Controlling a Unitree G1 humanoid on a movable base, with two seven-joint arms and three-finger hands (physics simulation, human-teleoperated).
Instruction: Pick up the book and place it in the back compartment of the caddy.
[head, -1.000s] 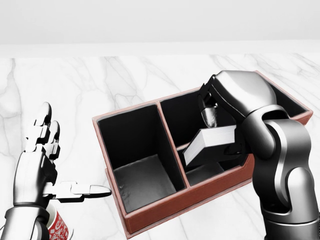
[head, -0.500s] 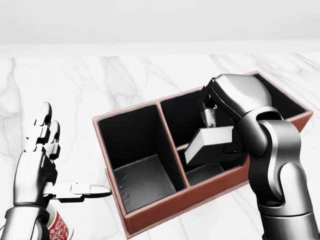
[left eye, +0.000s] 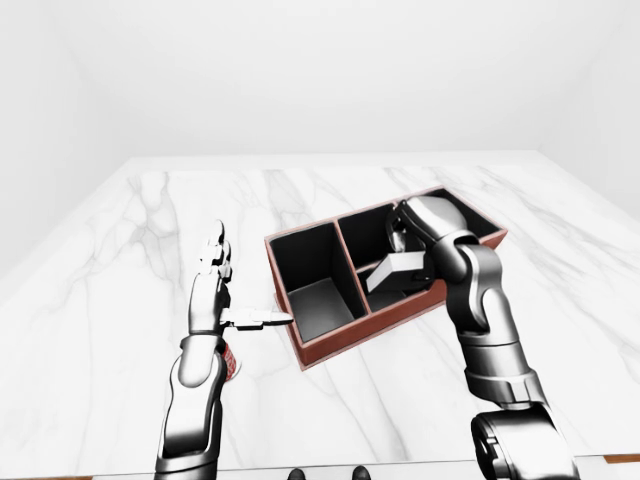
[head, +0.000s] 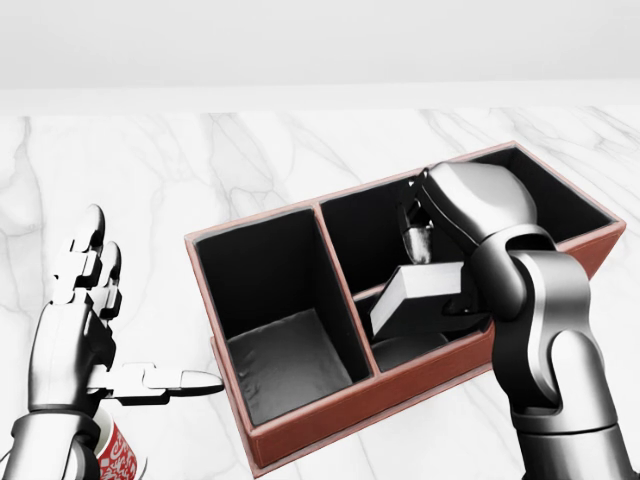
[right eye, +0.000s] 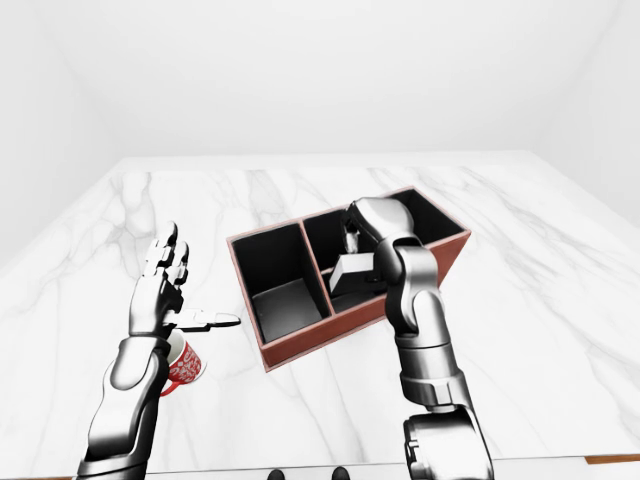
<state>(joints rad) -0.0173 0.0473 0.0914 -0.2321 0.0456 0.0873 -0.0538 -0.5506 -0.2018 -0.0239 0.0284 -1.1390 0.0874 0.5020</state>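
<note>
Book (head: 425, 297): a grey-white slab, tilted, inside the front middle compartment of the caddy in the head view, its low end down towards 7 o'clock near the compartment floor.
Change: against the earlier head pictures the book sits a little lower and further right in that compartment; the right forearm has sunk and slid towards 7 o'clock, uncovering more of the caddy's far right corner.
Caddy (head: 330, 415): red-brown walls, black lining, four compartments split by dividers; the left one holds nothing visible. It lies skewed on the marble table (head: 200, 170).
Right hand (head: 420, 238): reaches down into the front middle compartment from 1 o'clock, wrist bent sharply, forearm rising out of the view's bottom right. Fingers close on the book's upper end; the bulky wrist hides most of the grasp.
Left hand (head: 85, 325): unchanged, at 8 o'clock of the caddy, palm upright, fingers close together and straight, thumb pointing towards the caddy wall without touching; it holds nothing.
Cup (right eye: 183, 366): red and white, beside the left forearm, at 7 o'clock of the caddy.
</note>
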